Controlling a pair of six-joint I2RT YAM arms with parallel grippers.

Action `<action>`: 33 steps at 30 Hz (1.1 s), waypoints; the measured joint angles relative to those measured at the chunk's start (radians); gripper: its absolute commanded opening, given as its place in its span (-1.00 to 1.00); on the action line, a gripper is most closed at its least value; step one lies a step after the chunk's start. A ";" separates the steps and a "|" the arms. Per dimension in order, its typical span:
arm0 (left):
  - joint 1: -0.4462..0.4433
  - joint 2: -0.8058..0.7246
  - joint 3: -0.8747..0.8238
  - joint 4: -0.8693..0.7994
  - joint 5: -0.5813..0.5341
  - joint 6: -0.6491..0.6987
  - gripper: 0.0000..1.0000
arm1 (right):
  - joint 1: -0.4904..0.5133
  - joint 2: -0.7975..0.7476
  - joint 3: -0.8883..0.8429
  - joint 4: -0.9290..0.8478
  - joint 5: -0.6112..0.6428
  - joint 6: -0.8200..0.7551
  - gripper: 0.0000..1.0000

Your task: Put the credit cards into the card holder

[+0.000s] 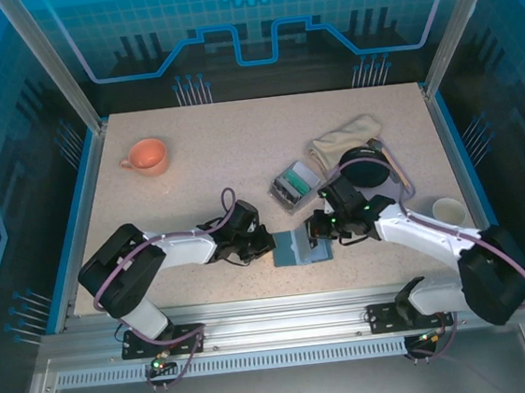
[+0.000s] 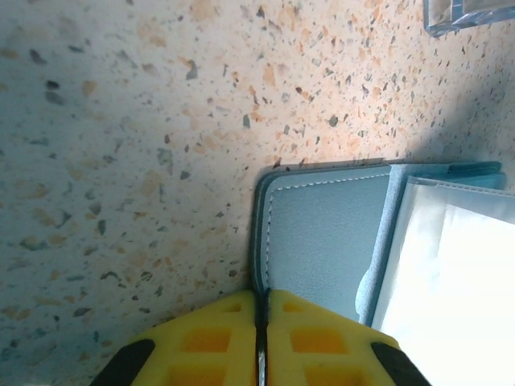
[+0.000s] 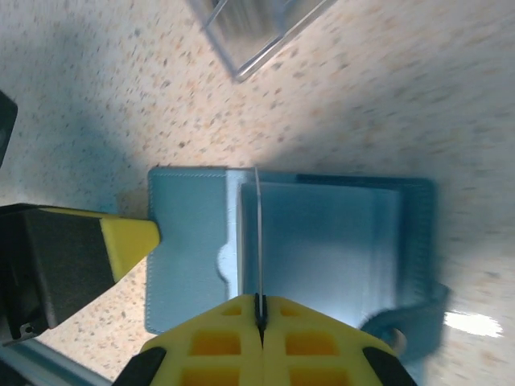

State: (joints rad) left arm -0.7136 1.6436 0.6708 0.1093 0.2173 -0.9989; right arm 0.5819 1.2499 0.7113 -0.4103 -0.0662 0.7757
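The teal-blue card holder (image 1: 301, 247) lies open on the table between my two grippers. In the left wrist view my left gripper (image 2: 261, 294) is closing on the left edge of the card holder (image 2: 322, 233), whose edge runs into the slit between the yellow fingers. My right gripper (image 3: 259, 300) is shut on a clear plastic sleeve of the card (image 3: 257, 233) holder, seen edge-on and standing upright over the card holder (image 3: 322, 241) near its inner pocket. Credit cards (image 1: 291, 185) lie in a clear box behind the card holder.
The clear plastic box (image 1: 296, 182) stands just behind the card holder. A beige cloth (image 1: 346, 138), a black round object (image 1: 364, 164) and a white cup (image 1: 447, 208) are at the right. An orange cup (image 1: 146, 156) sits at the far left.
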 measured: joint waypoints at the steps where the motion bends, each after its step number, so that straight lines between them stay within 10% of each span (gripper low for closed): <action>1: 0.000 0.000 0.000 0.001 0.000 0.000 -0.82 | -0.007 -0.018 0.003 -0.024 0.020 -0.011 -1.00; 33: 0.000 0.004 0.001 0.005 0.008 0.000 -0.86 | -0.026 0.000 -0.029 -0.044 0.056 -0.039 -1.00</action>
State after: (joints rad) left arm -0.7136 1.6478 0.6720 0.1146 0.2256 -0.9993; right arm 0.5564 1.2499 0.6819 -0.4545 -0.0101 0.7368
